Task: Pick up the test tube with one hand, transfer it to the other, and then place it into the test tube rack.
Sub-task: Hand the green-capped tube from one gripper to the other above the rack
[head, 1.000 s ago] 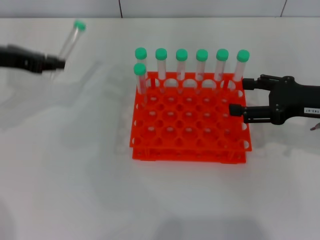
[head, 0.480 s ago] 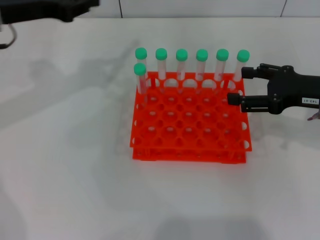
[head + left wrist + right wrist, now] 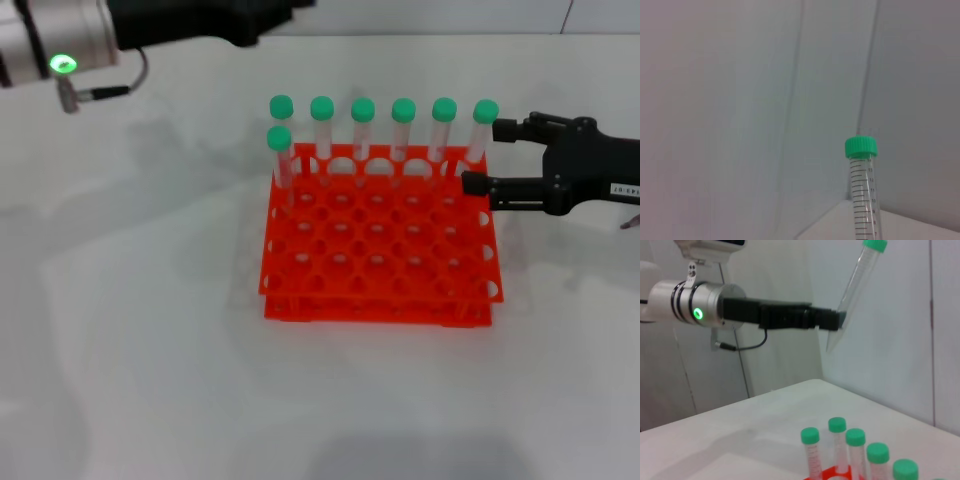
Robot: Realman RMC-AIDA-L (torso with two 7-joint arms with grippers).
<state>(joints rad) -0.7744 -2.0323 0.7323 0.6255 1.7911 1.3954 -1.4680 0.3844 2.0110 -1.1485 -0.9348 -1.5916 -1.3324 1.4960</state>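
Handover coming, high above the test tube rack [image 3: 378, 240]
Left gripper [image 3: 832, 320] fingers clamp the test tube [image 3: 856, 287] low; right gripper [image 3: 478, 158], fingers spread empty beside the rack, should take it under the cap

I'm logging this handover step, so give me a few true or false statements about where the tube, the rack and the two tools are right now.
1. The left tool holds the test tube up in the air, clear of the table. True.
2. The held tube has lost its green cap. False: the cap is on its upper end.
3. Seven capped tubes stand in the test tube rack. True.
4. The right tool is shut on a tube. False: it is open and empty, at the rack's far right corner.
5. The rack's tubes fill its near rows. False: six stand in the far row and one just in front, at the left end.
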